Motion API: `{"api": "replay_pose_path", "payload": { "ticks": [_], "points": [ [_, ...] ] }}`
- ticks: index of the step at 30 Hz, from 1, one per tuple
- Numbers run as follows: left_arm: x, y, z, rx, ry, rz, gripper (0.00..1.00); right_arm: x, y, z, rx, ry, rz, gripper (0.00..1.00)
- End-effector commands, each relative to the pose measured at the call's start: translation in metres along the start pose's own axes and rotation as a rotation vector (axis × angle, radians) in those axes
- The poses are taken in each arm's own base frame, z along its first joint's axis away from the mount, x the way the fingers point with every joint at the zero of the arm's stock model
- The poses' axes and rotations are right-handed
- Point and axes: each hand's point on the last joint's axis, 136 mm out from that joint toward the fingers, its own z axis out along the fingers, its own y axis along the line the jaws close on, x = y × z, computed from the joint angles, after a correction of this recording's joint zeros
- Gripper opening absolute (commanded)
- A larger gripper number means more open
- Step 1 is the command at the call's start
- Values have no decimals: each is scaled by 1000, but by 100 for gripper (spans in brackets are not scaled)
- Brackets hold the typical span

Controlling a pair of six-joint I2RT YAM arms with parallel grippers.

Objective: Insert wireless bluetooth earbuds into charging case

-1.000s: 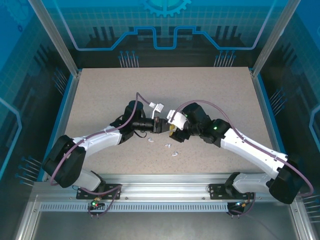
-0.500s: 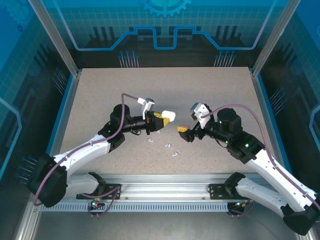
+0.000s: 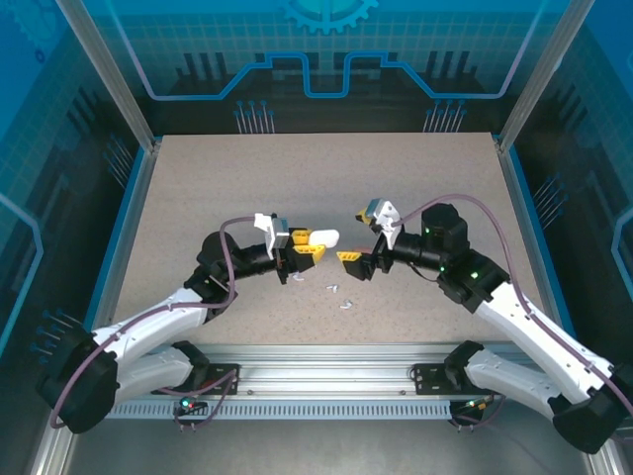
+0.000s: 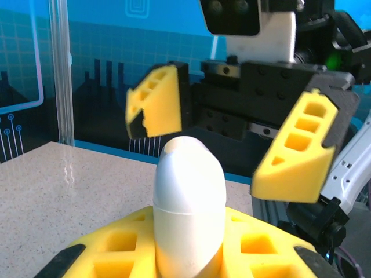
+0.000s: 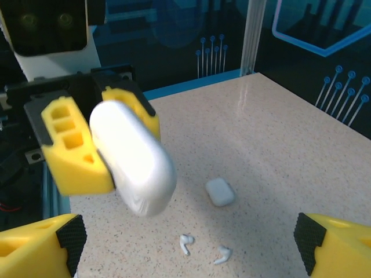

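The left gripper [image 3: 313,245] was clamped on the white charging case [image 3: 324,237], aloft at 9 o'clock of the right gripper [image 5: 185,240], whose jaws stood wide apart and empty, while white earbuds [image 3: 334,290] lay on the table [image 3: 198,178] at 6 o'clock of the case.

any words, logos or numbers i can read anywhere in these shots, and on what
None: no word, brand or number can be read in any view.
white case in the left gripper: plain, no print showing.
second white case on the table: plain.
earbuds: too small to tell.
back wall: a gear drawing and circuit lines, no letters.
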Motion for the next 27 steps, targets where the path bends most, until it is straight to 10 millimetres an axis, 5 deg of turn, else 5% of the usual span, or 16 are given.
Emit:
{"api": "replay_pose_path", "payload": {
  "ticks": [1,27],
  "points": [
    [-7,-9,-2,24,-29,109,1,-28,7,-2,-45,-58,-66,93],
    [-6,-7,-3,3,-12,94,1,-32,-13,17,19,-17,-57,87]
  ]
}}
